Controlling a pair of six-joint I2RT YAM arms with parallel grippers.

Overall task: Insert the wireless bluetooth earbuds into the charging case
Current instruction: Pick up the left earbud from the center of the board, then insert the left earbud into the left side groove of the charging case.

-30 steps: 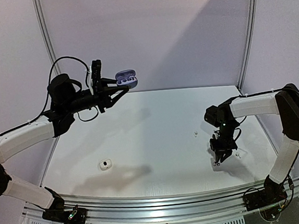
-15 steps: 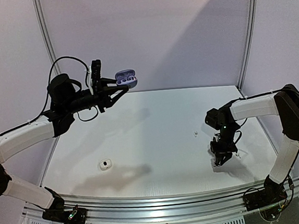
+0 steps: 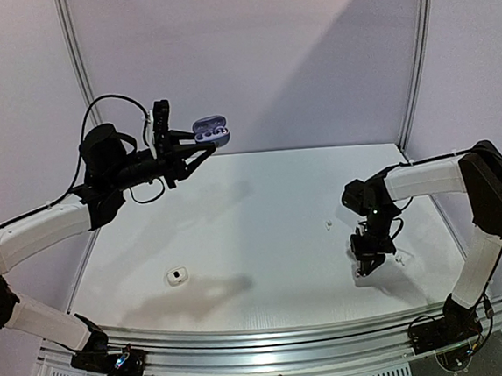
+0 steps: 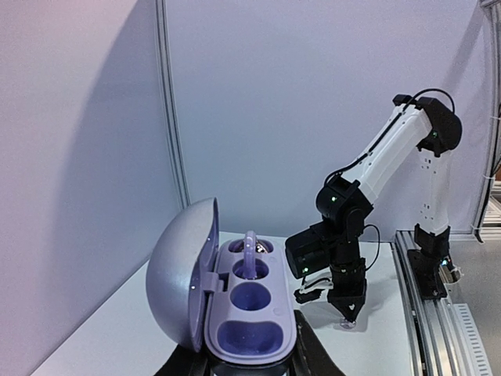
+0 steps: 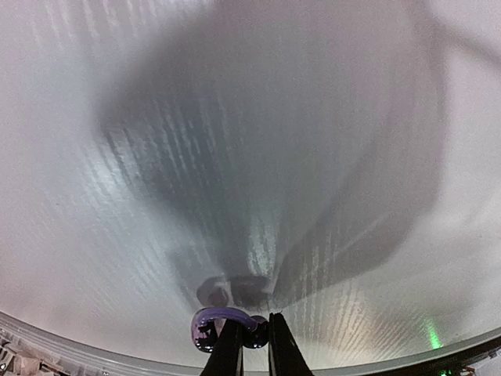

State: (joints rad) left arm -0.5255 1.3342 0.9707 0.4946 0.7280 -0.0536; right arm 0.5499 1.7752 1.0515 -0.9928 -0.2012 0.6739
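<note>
Overhead, the left gripper point(image 3: 196, 147) is clamped on the open charging case point(image 3: 212, 130), held aloft at ten o'clock with one purple earbud point(image 4: 250, 249) already seated. At four o'clock the right gripper point(image 5: 249, 345), fingers almost together, pinches a purple earbud point(image 5: 213, 327) at the table. It is probably light, hard and slippery, so take it squarely across its body.

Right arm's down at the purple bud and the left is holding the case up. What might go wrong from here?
1. The purple earbud sits mostly to one side of the fingertips of the right gripper; an off-centre pinch may let it slip or flick away.
2. The charging case hangs high in the left gripper; a bud missing its open slot would likely fall to the table.
</note>
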